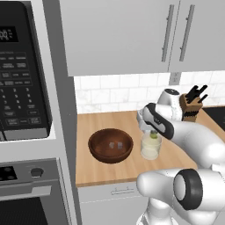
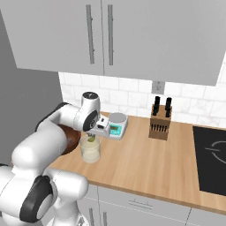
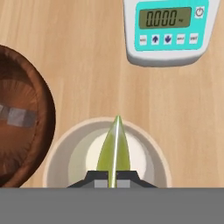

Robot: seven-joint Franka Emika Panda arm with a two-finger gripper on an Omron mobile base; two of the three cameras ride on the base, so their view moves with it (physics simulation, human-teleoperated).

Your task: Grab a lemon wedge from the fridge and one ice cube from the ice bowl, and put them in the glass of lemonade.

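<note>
The glass of lemonade (image 1: pixel 150 148) (image 2: pixel 90 152) (image 3: pixel 70 153) stands on the wooden counter just right of the dark brown ice bowl (image 1: pixel 110 145) (image 2: pixel 69 139) (image 3: pixel 22 127). Pale ice cubes (image 1: pixel 115 144) (image 3: pixel 17 116) lie in the bowl. My gripper (image 1: pixel 153 132) (image 2: pixel 92 137) (image 3: pixel 113 178) hangs straight over the glass's mouth, shut on the pale yellow-green lemon wedge (image 1: pixel 154 135) (image 2: pixel 92 139) (image 3: pixel 114 151). The wedge points down toward the liquid, at about rim height. The fridge is out of view.
A white and teal kitchen scale (image 2: pixel 115 124) (image 3: pixel 167 28) sits behind the glass. A knife block (image 1: pixel 190 107) (image 2: pixel 160 124) stands further right, near the black cooktop (image 2: pixel 212 159). An oven and microwave column (image 1: pixel 22 110) rises left of the counter; wall cabinets (image 1: pixel 123 35) hang above.
</note>
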